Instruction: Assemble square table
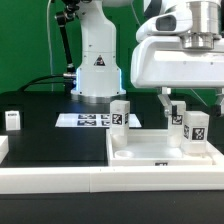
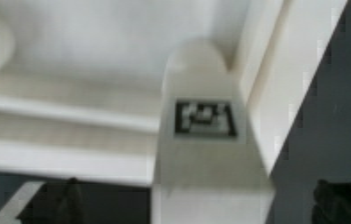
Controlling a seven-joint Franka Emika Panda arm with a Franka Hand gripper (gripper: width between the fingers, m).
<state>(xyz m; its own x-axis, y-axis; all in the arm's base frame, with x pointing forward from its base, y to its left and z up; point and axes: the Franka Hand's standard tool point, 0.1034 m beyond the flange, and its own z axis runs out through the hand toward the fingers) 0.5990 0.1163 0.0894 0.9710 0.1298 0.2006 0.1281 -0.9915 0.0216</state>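
Observation:
The square table's white tabletop slab (image 1: 150, 147) lies at the front of the black table, with a tag on its near edge. Three white tagged legs stand on or just behind it: one at the back left (image 1: 120, 113) and two at the right (image 1: 178, 112) (image 1: 197, 127). Another leg (image 1: 13, 119) lies alone at the exterior view's far left. My gripper (image 1: 190, 100) hangs open over the two right legs. In the wrist view a tagged leg (image 2: 207, 150) lies between the open jaws of my gripper (image 2: 198, 208), over the slab (image 2: 83, 100). The dark fingers (image 2: 56, 200) stand clear of it on both sides.
The marker board (image 1: 88, 120) lies flat behind the slab, in front of the robot base (image 1: 98, 70). A long white rail (image 1: 50, 182) borders the black surface at the front and left. A green wall stands behind.

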